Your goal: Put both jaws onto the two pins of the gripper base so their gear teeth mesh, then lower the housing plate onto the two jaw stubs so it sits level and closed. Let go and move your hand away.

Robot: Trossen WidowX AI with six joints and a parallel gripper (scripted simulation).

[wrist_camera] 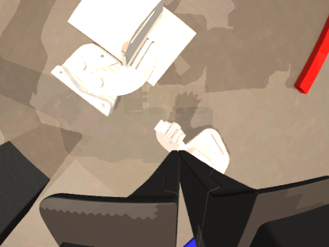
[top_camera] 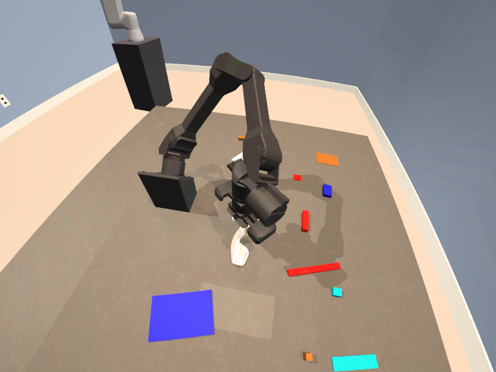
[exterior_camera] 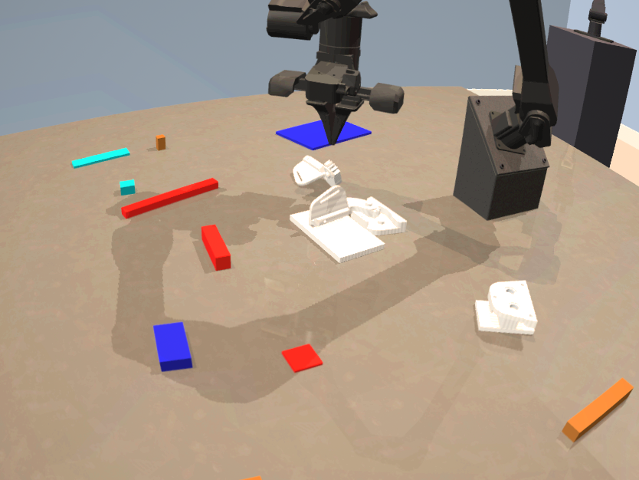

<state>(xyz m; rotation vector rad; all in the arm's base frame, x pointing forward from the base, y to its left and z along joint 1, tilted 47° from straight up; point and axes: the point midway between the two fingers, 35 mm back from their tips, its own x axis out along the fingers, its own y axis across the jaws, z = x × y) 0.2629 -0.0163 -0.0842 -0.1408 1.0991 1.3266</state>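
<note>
My gripper (exterior_camera: 332, 143) (wrist_camera: 178, 151) is shut with nothing between its fingertips, above the table. One loose white jaw (top_camera: 239, 252) (exterior_camera: 308, 172) (wrist_camera: 209, 148) lies on the table below the fingertips, its gear teeth toward the base in the wrist view. The white gripper base (exterior_camera: 396, 224) (wrist_camera: 77, 57) lies flat, with two round pins standing bare. Beside it is a white square slab (exterior_camera: 345, 240) (wrist_camera: 99, 20) with an upright ribbed fin (exterior_camera: 328, 207) (wrist_camera: 144, 32); I cannot tell whether the fin is the second jaw. The white housing plate (exterior_camera: 510, 307), with two holes, lies apart at the right.
The black arm pedestal (top_camera: 166, 192) (exterior_camera: 487, 175) stands right of the base in the exterior view. A long red bar (top_camera: 313, 269) (exterior_camera: 170, 198) (wrist_camera: 314, 63), a short red bar (top_camera: 305, 220) (exterior_camera: 215, 247), a blue block (top_camera: 327, 190) (exterior_camera: 172, 346) and a blue sheet (top_camera: 181, 316) (exterior_camera: 314, 135) lie around.
</note>
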